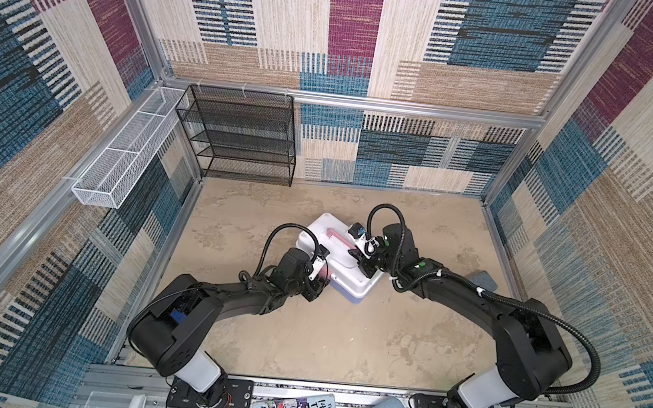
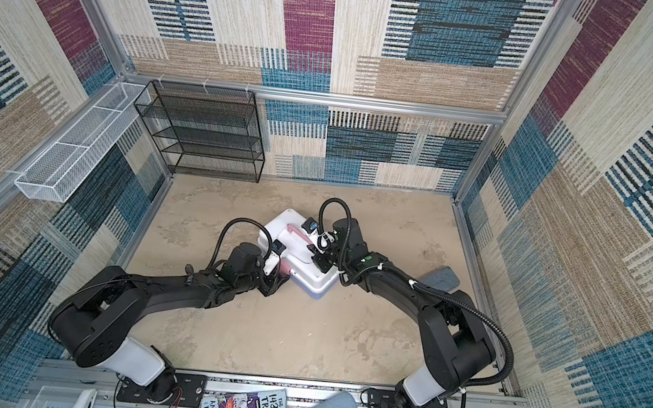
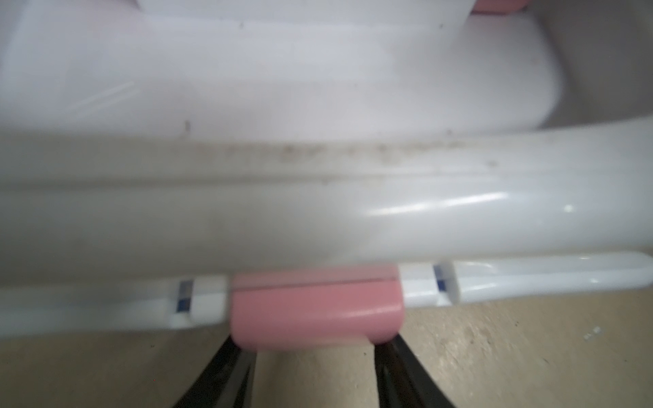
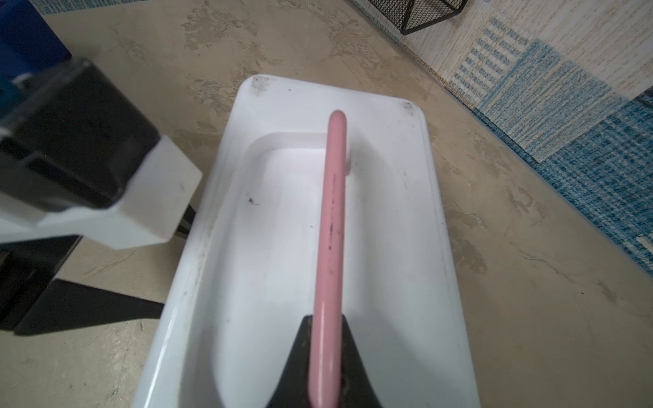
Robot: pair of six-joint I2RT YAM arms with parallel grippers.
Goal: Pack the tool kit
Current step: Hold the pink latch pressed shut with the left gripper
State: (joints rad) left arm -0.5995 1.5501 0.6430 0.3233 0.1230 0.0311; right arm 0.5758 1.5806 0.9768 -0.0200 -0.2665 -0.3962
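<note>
Closed tool kit (image 1: 341,263) sits on the sandy table (image 1: 301,336), approx. midway btwn the two arms. Its white lid (image 4: 388,247) is down on the lavender base (image 1: 350,295). The pink handle (image 4: 330,229) is raised over the lid's recess and runs straight ahead from the R gripper (image 4: 327,319). That gripper's jaws are closed on the handle near one end, one black finger each side. The pink latch (image 3: 316,311), on the box's long side, sits right at the tips of the L gripper (image 3: 314,344). Its jaws stand apart w/ bare table btwn them. The tips are hidden under the latch, so contact is unclear. Well to the right of the R jaws, past that arm, lies a flat grey pouch (image 1: 483,279). Far ahead of both jaws a black mesh shelf (image 1: 240,136) stands at the back wall, w/ a white mesh basket (image 1: 121,152) beside it.
</note>
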